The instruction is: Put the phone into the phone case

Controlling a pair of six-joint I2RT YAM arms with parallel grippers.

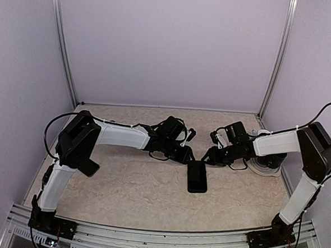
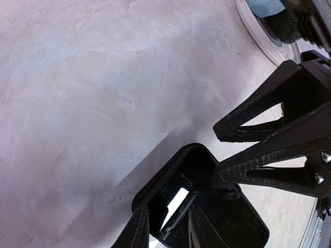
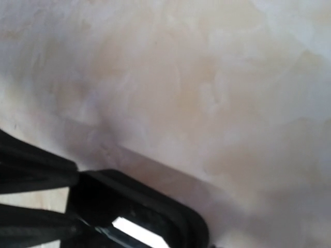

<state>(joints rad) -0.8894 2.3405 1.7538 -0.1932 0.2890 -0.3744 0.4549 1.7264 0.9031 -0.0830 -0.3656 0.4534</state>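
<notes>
Centrally, phone case [image 1: 197,177]: left gripper [image 1: 188,158] at far rim, open (narrowly); right gripper [image 1: 209,157] alongside, grip unclear.

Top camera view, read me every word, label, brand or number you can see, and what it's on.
None readable: the phone case, the left arm, the right arm and the white round object beside it show no legible print in any view.

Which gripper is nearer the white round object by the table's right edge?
Right. The right gripper is just inward of the white round object; the left gripper lies farther off, on the other side of the phone case's far end.
</notes>
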